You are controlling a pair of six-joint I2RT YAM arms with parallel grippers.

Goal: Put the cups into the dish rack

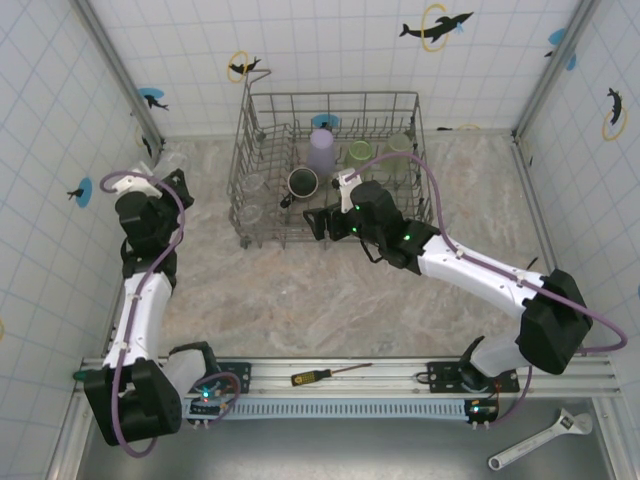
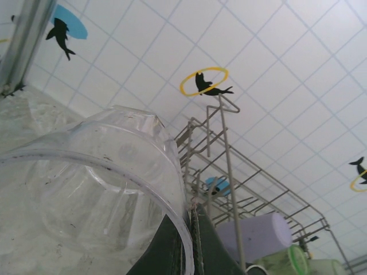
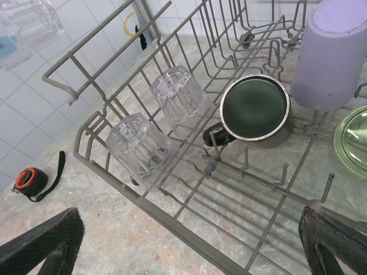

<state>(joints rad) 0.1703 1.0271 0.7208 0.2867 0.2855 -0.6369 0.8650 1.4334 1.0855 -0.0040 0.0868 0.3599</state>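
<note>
The grey wire dish rack [image 1: 262,238] stands at the back middle of the table. In it are a lavender cup [image 1: 322,150], two green tumblers [image 1: 360,153], a black mug [image 1: 303,181] and two clear glasses [image 1: 250,198]. My left gripper [image 1: 172,173] is near the left wall, left of the rack, shut on the rim of a clear glass [image 2: 97,189] held off the table. The wrist view shows its fingers [image 2: 215,252] pinching the rim. My right gripper [image 1: 330,208] hovers open over the rack's [image 3: 172,220] front edge, nothing between its fingertips [image 3: 43,246]. Below it lie the clear glasses [image 3: 137,143], the black mug [image 3: 252,109] and the lavender cup [image 3: 335,54].
A tape measure [image 3: 31,179] lies on the table left of the rack. A screwdriver [image 1: 328,374] rests on the front rail and a wrench [image 1: 540,440] lies at the lower right. Tiled walls close in on the left, back and right.
</note>
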